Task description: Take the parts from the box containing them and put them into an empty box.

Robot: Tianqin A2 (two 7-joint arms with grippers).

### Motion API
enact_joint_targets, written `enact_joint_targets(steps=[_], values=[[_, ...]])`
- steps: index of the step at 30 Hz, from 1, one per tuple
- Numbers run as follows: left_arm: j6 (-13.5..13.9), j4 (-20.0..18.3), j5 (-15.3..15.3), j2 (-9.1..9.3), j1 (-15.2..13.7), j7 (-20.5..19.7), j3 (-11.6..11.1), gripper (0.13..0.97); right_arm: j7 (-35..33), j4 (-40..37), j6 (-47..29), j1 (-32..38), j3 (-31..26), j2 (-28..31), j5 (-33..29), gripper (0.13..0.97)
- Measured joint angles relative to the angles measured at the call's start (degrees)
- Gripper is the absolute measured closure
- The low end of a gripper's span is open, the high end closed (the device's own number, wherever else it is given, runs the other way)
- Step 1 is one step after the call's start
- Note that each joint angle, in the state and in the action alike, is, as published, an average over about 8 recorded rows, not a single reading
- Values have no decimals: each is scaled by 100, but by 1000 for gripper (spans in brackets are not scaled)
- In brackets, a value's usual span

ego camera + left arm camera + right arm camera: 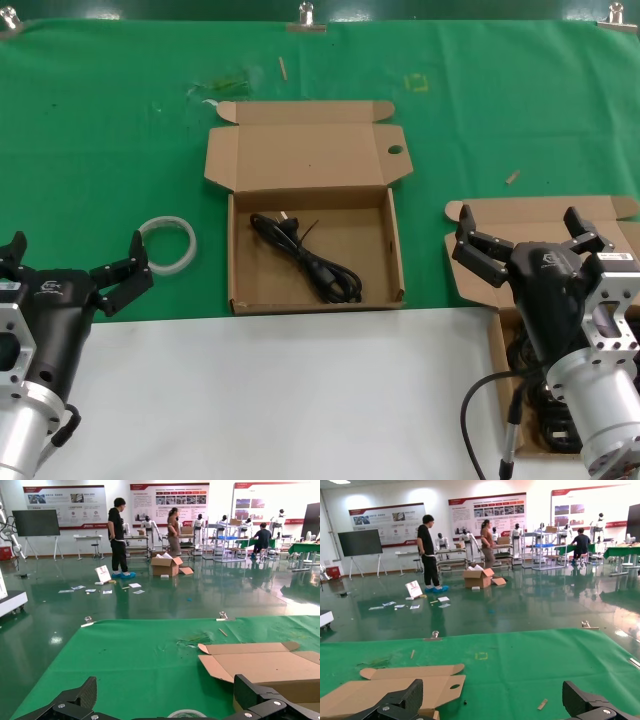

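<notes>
The box with a round hole in its lid (pixel 395 150) lies open at the table's middle, with one black power cord (pixel 305 258) inside it. A second open box (pixel 540 222) sits at the right, mostly hidden by my right arm; more black cords (pixel 530 395) show in it beside the arm. My right gripper (pixel 520 222) is open and empty above that box's lid. My left gripper (pixel 75 258) is open and empty at the left, near the table's front. The holed lid shows in the right wrist view (pixel 395 687) and the left wrist view (pixel 260 665).
A white ring (pixel 167 243) lies on the green cloth (pixel 120 130) between my left gripper and the middle box; it also shows in the left wrist view (pixel 186 713). A white sheet (pixel 280 400) covers the table's front. Small wood scraps (pixel 512 177) lie on the cloth.
</notes>
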Motion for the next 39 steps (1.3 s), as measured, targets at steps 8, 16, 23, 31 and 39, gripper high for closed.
enact_joint_targets(steps=[8,16,23,31,39], values=[[0,0,0,0,0,0,0,132,0,0,0,0,0,0,0,129],[0,0,0,0,0,-1,0,132,0,0,0,0,0,0,0,129],[0,0,0,0,0,-1,0,132,0,0,0,0,0,0,0,129],[0,0,0,0,0,-4,0,132,0,0,0,0,0,0,0,129],[0,0,0,0,0,-2,0,132,0,0,0,0,0,0,0,129]])
